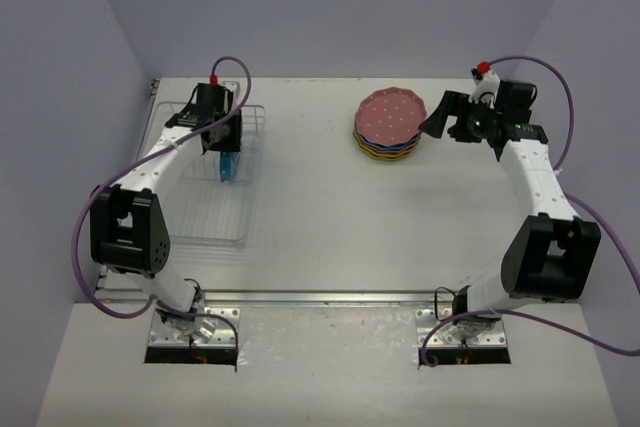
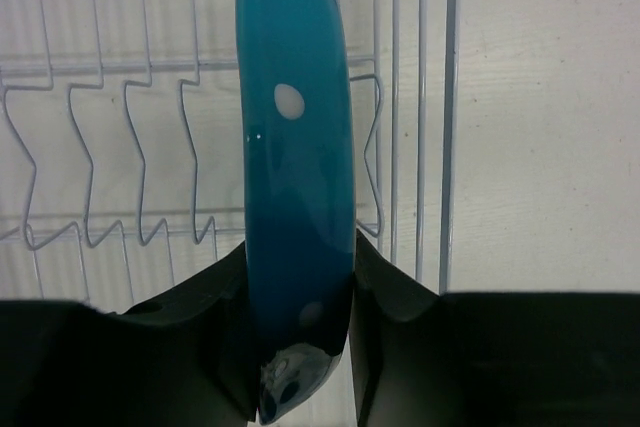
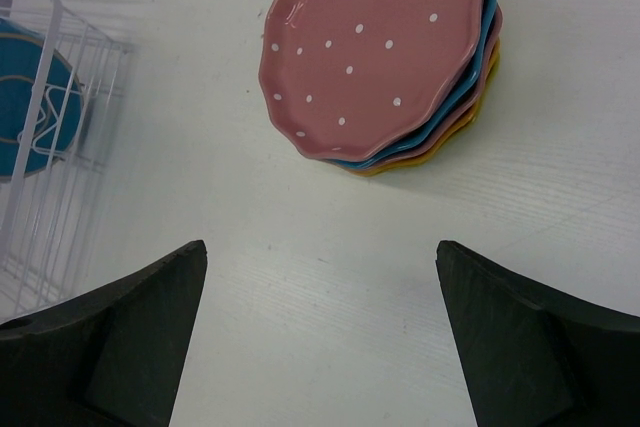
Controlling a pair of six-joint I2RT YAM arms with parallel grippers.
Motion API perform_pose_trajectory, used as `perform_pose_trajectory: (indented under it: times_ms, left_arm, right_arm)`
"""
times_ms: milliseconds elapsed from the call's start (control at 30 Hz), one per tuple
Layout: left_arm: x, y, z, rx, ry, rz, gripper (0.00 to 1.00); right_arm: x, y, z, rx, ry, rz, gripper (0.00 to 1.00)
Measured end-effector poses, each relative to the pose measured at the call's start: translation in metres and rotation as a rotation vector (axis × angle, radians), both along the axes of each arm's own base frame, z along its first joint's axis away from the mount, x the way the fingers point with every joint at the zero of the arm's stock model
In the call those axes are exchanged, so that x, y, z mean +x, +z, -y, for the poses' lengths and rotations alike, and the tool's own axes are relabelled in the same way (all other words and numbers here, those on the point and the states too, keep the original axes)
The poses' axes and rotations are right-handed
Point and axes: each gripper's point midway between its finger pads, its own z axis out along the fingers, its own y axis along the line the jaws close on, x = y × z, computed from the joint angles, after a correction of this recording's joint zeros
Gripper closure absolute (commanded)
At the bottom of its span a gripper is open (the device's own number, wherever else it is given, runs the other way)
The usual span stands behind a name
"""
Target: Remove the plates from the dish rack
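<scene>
Left gripper (image 2: 300,332) clamps the rim of the upright blue plate (image 2: 295,147) inside the dish rack (image 1: 205,209). Right gripper (image 3: 320,257), wide open and empty, faces the far-right stack (image 3: 385,47).

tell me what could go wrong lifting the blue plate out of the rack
The left pincer pinches only the glossy edge of the blue plate, so it may slip or pivot when lifted. The plate stands between wire prongs of the dish rack; a slanted lift could snag them and drag it.
</scene>
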Motion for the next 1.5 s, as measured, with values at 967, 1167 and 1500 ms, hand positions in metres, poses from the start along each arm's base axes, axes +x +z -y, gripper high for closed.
perform_pose_trajectory:
  times_ms: [967, 1167, 1500]
  left_arm:
    - [0.000, 0.108, 0.010, 0.059, -0.128, 0.097, 1.00]
    - [-0.039, 0.142, 0.052, 0.356, -0.373, 0.283, 1.00]
    - [-0.150, 0.103, 0.153, 0.853, -1.137, 0.626, 1.00]
  right_arm:
    - [-0.016, 0.029, -0.022, 0.116, 0.066, 0.025, 0.01]
    - [-0.022, 0.040, -0.035, 0.198, 0.110, 0.011, 0.01]
    - [-0.046, 0.060, -0.077, 0.431, 0.284, -0.034, 0.01]
